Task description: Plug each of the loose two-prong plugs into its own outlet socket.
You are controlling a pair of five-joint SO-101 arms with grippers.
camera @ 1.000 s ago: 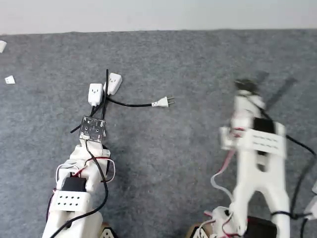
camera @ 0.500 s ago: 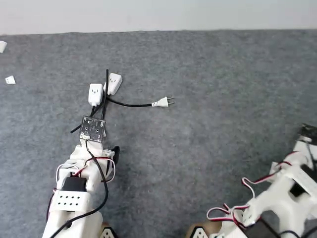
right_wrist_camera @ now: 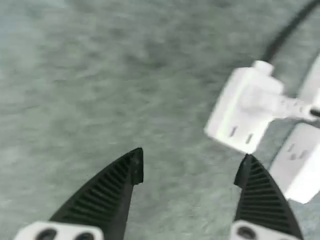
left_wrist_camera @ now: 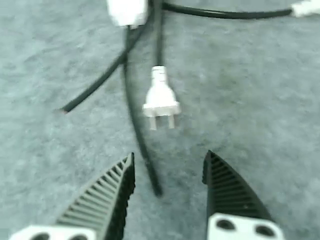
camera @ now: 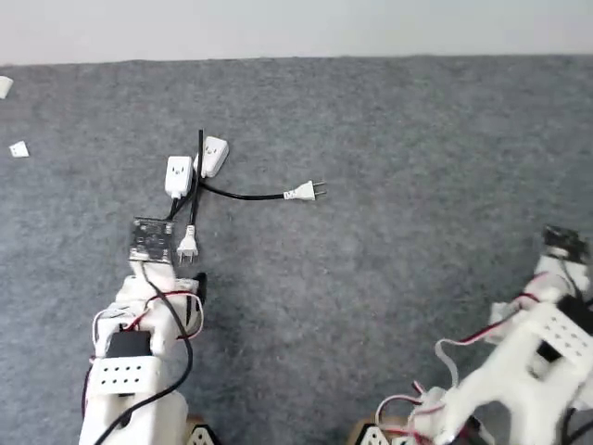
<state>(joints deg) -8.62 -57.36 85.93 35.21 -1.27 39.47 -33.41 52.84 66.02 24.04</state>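
mat: a grey table cover (camera: 398, 139); the task's things are laid on its left half.
right arm (camera: 533, 366): kept at the near right, well apart from the cluster. the right gripper (right_wrist_camera: 192, 155) is spread and empty, with a white socket block (right_wrist_camera: 242, 115) just beyond it.
left arm (camera: 139, 362): kept at the near left. the left gripper (left_wrist_camera: 170, 156) is spread wide with nothing pinched, just short of the near plug (left_wrist_camera: 161, 101).
sockets: the nearer socket (camera: 178, 174) and farther socket (camera: 214, 156) are set side by side.
cords: black cords (camera: 246, 196) are crossed below the sockets; one cord end lies between the spread fingers.
far plug (camera: 304, 193): loose, well apart from the sockets.
near plug: laid flat, prongs toward the gripper.
step judged: the near plug is to be grasped.
care: the white body should be taken across its sides and the prongs left bare. the stray cord should be kept out of the pinch. a turn is likely needed before insertion.
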